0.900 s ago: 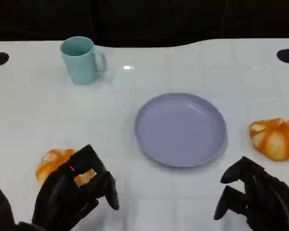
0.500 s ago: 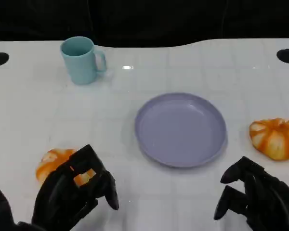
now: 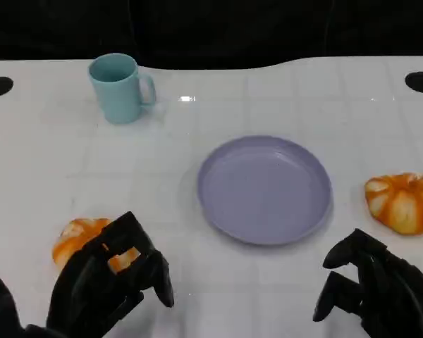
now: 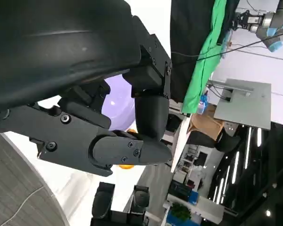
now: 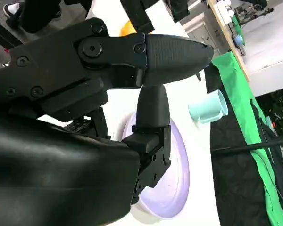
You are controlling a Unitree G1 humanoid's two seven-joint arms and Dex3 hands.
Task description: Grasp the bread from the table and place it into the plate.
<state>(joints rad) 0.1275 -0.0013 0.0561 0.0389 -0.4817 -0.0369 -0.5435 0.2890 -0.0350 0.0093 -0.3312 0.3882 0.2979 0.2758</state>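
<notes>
The white counter (image 3: 70,162) carries four things. A lilac plate (image 3: 265,189) lies near its middle. A light blue mug (image 3: 119,87) stands upright at about 10 o'clock from the plate, well apart from it. One orange-and-white bread (image 3: 402,202) lies at 3 o'clock, near the plate. A second bread (image 3: 80,236) lies at about 8 o'clock.

The left hand (image 4: 85,94) looms large, its black fingers (image 4: 132,149) curled over the white worktop (image 4: 75,188). Behind the fingers sits the lavender plate (image 4: 120,101), an orange bread (image 4: 126,165) peeking just beside them.
</notes>
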